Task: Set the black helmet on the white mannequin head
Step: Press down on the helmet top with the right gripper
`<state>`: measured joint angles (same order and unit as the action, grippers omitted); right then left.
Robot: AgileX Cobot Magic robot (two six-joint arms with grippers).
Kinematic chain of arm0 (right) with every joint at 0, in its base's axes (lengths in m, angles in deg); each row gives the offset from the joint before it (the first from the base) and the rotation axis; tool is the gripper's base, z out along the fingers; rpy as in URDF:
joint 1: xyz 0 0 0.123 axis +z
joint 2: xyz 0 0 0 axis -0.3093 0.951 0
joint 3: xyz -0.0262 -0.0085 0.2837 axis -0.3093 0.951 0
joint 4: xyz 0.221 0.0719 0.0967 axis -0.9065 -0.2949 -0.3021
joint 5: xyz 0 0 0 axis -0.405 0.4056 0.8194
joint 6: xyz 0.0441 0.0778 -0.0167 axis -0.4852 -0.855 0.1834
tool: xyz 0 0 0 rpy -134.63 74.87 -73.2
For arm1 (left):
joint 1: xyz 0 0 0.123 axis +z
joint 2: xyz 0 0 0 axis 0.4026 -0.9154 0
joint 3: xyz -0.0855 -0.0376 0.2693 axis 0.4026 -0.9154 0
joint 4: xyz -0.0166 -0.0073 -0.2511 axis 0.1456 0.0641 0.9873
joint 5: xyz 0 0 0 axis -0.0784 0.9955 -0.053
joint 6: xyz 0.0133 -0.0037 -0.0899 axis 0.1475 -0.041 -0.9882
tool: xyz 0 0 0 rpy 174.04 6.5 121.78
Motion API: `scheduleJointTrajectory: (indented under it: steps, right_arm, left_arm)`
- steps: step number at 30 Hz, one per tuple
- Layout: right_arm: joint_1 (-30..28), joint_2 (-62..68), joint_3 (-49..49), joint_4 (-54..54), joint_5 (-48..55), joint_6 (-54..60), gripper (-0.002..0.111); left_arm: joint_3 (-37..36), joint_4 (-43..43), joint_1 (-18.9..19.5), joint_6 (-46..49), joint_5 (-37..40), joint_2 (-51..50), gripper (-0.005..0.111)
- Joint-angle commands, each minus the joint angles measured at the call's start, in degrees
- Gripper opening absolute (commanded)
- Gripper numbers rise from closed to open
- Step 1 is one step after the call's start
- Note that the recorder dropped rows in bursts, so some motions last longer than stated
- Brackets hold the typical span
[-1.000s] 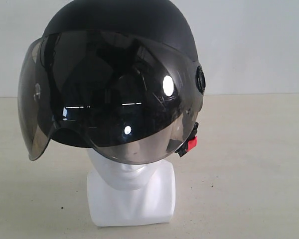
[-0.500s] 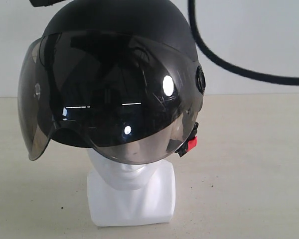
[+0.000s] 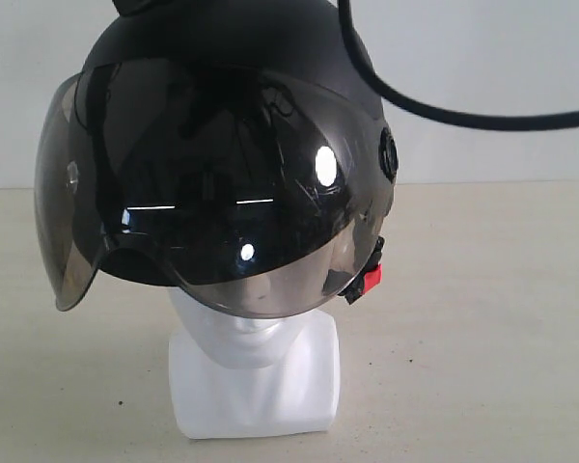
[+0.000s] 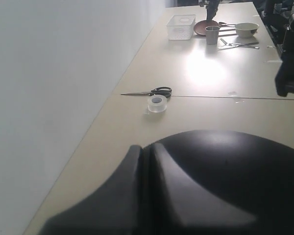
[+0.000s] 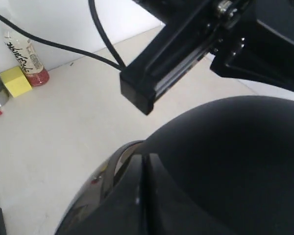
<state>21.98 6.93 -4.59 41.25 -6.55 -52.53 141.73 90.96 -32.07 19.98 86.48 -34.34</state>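
Right claw, closed, above black helmet capping white mannequin head.

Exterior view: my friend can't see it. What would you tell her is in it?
A black helmet with a dark tinted visor sits on a white mannequin head, which stands on a pale table. A small red buckle shows at the helmet's side, and a black cable loops past its top.

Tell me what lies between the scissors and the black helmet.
A roll of clear tape, close beside the scissors. From it to the black helmet the tabletop is bare. The left wrist view shows this.
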Motion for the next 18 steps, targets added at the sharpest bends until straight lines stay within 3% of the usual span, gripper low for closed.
scheduleJointTrajectory:
  steps: [1,11,18]
  right_arm:
    - [0.01,0.01,-2.77,3.26,3.35,-1.46,0.000]
    - [0.01,1.73,-4.79,5.54,11.83,-3.65,0.000]
    - [0.01,2.10,-4.79,5.95,14.66,-3.81,0.000]
  left_arm:
    - [-2.81,2.21,-0.37,2.50,0.39,0.03,0.004]
    - [-9.08,5.82,-0.37,7.61,0.39,0.03,0.004]
    - [-9.77,5.82,-0.37,7.75,0.39,0.03,0.004]
